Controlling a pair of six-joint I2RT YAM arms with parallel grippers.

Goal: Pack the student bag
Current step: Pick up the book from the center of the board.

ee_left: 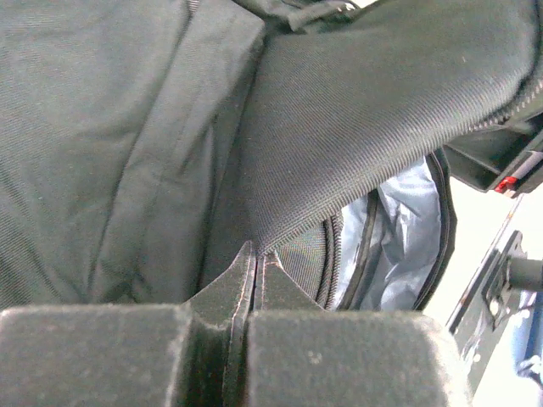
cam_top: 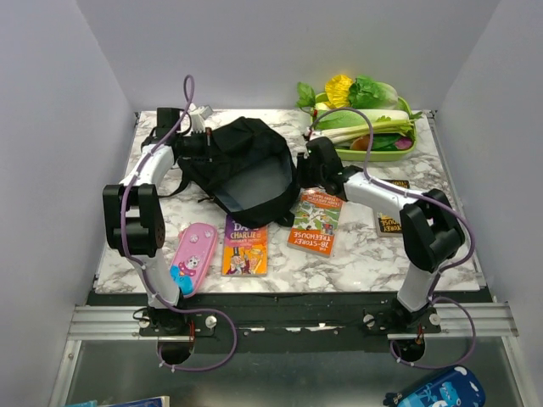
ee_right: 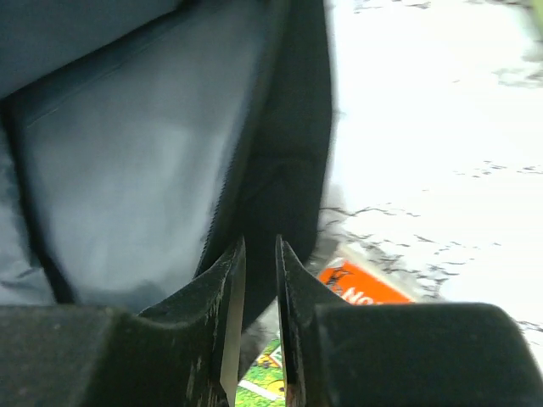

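The student bag [cam_top: 242, 165] is a large black backpack lying at the table's back centre, its mouth open and the grey lining [cam_top: 254, 188] showing. My left gripper [cam_top: 204, 144] is at the bag's left side, shut on a fold of black fabric by the zip [ee_left: 339, 170]; its fingertips [ee_left: 246, 263] are pressed together. My right gripper [cam_top: 304, 165] is at the bag's right rim. In the right wrist view its jaws stand narrowly apart with the black rim [ee_right: 280, 170] between them, beside the grey lining [ee_right: 127, 170].
A green book [cam_top: 316, 222] lies just right of the bag's mouth, and an orange and purple book [cam_top: 245, 246] lies in front. A pink pencil case [cam_top: 193, 257] is at the front left. A dark book [cam_top: 392, 222] lies under my right arm. A green tray of vegetables [cam_top: 373, 140] stands at the back right.
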